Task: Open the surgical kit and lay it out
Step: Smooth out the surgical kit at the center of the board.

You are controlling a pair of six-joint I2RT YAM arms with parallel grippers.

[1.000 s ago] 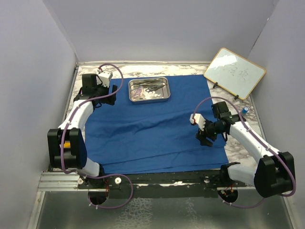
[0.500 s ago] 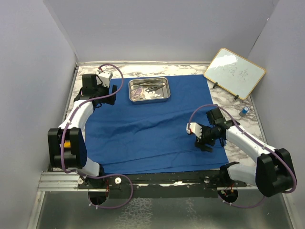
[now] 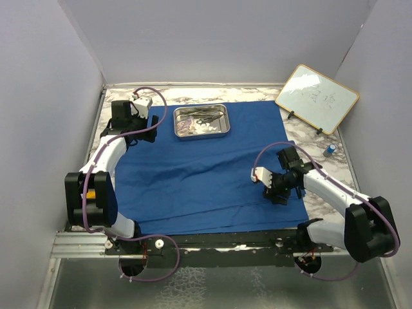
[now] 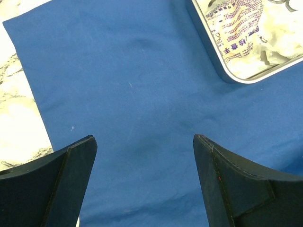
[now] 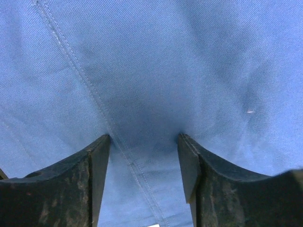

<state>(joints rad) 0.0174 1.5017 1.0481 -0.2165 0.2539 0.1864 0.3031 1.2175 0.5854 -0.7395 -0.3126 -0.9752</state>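
Markings appear in two places; neither can be read.

1. A packet [image 4: 234,28] lying in the tray [image 4: 214,64] carries a block of purple print. It consists of several rows of small, dense characters, possibly East Asian script, with a line of larger characters along one edge. The print runs at a slant in the left wrist view and is too blurred to give any word, number or brand.

2. The whiteboard [image 3: 317,98] at the far right bears a few faint marker strokes near its middle. In the top view they are too small and pale to read as letters or figures.
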